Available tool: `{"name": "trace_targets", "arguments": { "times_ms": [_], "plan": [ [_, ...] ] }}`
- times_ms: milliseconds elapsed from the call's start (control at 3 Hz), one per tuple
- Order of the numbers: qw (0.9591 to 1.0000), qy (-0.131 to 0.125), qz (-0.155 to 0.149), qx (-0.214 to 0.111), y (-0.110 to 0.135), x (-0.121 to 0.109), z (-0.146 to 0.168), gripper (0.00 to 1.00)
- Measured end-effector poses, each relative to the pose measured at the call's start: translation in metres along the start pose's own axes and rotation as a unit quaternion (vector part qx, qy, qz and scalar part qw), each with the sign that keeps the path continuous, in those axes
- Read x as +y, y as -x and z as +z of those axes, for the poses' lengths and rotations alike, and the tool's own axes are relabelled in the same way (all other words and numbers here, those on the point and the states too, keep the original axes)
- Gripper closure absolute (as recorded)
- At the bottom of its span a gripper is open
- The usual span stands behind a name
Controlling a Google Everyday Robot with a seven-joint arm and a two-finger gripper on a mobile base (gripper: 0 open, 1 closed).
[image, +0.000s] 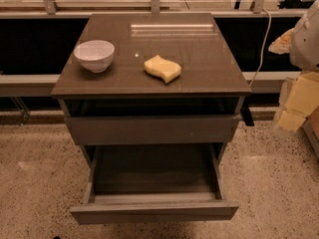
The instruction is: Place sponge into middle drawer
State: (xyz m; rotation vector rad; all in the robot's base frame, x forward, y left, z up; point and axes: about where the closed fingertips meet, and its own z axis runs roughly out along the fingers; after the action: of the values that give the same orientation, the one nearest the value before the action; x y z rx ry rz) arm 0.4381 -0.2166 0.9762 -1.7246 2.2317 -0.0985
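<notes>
The pale yellow wavy sponge (163,68) lies on the dark cabinet top (209,59), right of centre and near the front edge. The middle drawer (154,212) is pulled far out below, with a dark bare floor and paler side walls. My gripper (298,106) is at the frame's right edge, beside the cabinet and higher than its top, well right of the sponge and touching nothing. The white arm (306,34) rises above it.
A white bowl (94,55) stands on the cabinet top at the left. The drawer above (152,129) sits slightly out. A white cable (261,49) hangs behind the cabinet's right side. Speckled floor (40,183) surrounds the cabinet, and a low ledge runs behind it.
</notes>
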Motion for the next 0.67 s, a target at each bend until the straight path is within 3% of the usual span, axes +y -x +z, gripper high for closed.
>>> {"name": "trace_targets", "arguments": {
  "times_ms": [667],
  "plan": [
    [1.0, 0.001, -0.003, 0.001, 0.003, -0.0029, 0.0012, 0.0]
  ]
}}
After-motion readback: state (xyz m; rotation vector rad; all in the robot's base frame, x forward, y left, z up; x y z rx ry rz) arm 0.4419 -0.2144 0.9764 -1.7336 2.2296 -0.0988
